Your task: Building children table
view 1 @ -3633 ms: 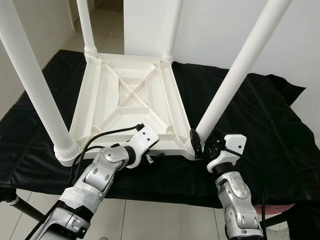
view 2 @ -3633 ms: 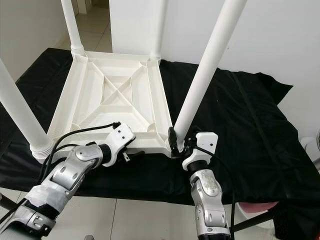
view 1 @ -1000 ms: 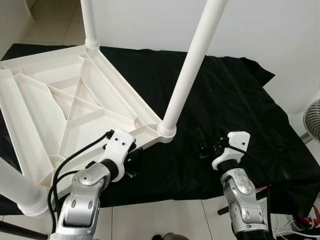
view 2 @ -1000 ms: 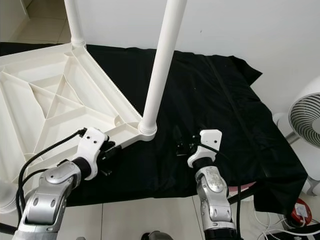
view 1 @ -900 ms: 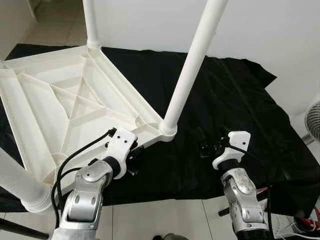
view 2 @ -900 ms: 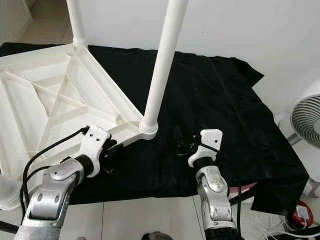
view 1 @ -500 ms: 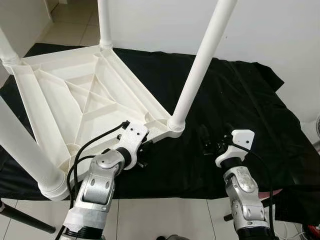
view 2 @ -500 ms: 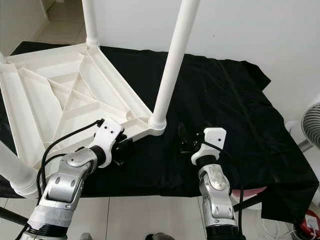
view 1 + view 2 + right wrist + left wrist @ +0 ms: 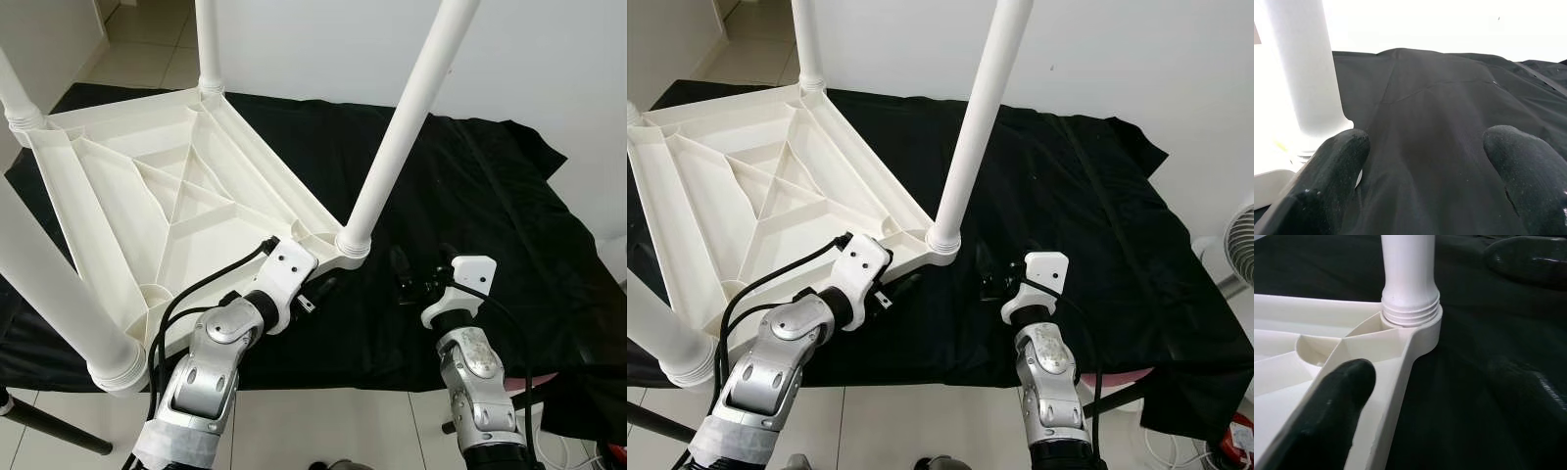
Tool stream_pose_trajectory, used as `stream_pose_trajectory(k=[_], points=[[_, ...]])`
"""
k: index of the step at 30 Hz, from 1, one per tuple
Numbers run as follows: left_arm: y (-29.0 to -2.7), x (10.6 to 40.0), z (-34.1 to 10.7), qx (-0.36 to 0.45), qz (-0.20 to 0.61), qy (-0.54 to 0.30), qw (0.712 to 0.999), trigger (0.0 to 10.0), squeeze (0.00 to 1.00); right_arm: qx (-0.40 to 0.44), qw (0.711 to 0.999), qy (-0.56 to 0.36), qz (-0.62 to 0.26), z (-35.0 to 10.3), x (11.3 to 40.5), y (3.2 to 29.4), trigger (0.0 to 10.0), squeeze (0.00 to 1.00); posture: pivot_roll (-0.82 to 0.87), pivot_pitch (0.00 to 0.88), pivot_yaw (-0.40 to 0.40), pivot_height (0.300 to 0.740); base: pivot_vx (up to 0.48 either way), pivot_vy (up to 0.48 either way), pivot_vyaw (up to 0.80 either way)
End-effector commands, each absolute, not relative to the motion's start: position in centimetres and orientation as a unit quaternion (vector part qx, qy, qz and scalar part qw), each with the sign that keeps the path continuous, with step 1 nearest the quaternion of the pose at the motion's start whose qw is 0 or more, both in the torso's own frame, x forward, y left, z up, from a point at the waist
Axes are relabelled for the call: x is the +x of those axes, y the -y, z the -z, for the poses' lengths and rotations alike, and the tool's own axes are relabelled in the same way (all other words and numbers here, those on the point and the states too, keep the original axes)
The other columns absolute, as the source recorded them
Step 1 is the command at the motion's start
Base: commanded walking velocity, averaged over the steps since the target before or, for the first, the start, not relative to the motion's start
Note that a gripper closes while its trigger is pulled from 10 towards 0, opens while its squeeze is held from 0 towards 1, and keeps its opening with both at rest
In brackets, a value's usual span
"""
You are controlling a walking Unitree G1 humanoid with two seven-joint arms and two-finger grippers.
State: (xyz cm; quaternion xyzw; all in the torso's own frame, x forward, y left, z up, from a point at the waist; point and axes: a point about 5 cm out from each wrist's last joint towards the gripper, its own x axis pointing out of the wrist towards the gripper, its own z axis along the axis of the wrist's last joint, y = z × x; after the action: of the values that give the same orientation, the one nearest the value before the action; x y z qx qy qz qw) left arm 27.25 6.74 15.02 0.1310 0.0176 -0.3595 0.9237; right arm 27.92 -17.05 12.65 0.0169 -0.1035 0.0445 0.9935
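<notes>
Now nearer leg [image 9: 397,137] than 0.5 s ago | left end effector [image 9: 312,296] parted astride table [image 9: 147,206] rim | right end effector [image 9: 411,277] wide, empty, above cloth [image 9: 490,215]

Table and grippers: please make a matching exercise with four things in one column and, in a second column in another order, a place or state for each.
Things:
1. table
2. black cloth
3. left gripper
4. right gripper

States:
A. open, above bare cloth beside the near leg
B. at the table's near edge
C. upside down, legs pointing up
D. spread under the table

Pairs: 1-C, 2-D, 3-B, 4-A
</notes>
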Motion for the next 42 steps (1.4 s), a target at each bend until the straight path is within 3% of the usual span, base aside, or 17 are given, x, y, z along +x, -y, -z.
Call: stream_pose_trajectory(k=[1,2,11,17,22,42], points=[[-6.7,27.0,-15.0,0.131,0.368,-0.009,0.92,10.0,0.87,0.012,0.994,0.105,-0.036,-12.6,28.0,17.6,10.0,0.0,0.0,0.033,-0.082,0.74,0.0,0.0,0.0],[-7.0,26.7,-15.2,0.134,0.369,0.005,0.92,10.0,0.0,0.009,0.994,0.105,-0.037,-12.6,28.0,17.6,10.0,0.0,0.0,0.033,-0.082,0.74,0.0,0.0,0.0],[-10.7,24.7,-15.5,0.087,0.273,0.057,0.956,10.0,0.0,-0.01,0.994,0.107,-0.026,-12.3,28.3,17.8,10.0,0.0,0.03,0.045,-0.086,0.74,0.0,0.0,0.0],[-11.6,23.8,-16.4,0.066,0.25,0.082,0.962,10.0,0.0,-0.011,0.994,0.108,-0.027,-12.3,28.6,17.7,10.0,0.0,0.04,0.047,-0.091,0.74,0.0,0.0,0.0],[-14.3,20.6,-17.1,0.038,0.213,0.118,0.969,10.0,0.0,-0.017,0.992,0.115,-0.046,-12.7,29.8,17.2,10.0,0.0,0.09,0.056,-0.111,0.74,0.0,0.0,0.0],[-19.5,15.7,-17.0,0.05,0.239,0.057,0.968,10.0,0.0,-0.02,0.989,0.113,-0.095,-12.5,32.0,15.1,10.0,0.0,0.16,0.066,-0.136,0.74,0.0,0.0,0.0]])
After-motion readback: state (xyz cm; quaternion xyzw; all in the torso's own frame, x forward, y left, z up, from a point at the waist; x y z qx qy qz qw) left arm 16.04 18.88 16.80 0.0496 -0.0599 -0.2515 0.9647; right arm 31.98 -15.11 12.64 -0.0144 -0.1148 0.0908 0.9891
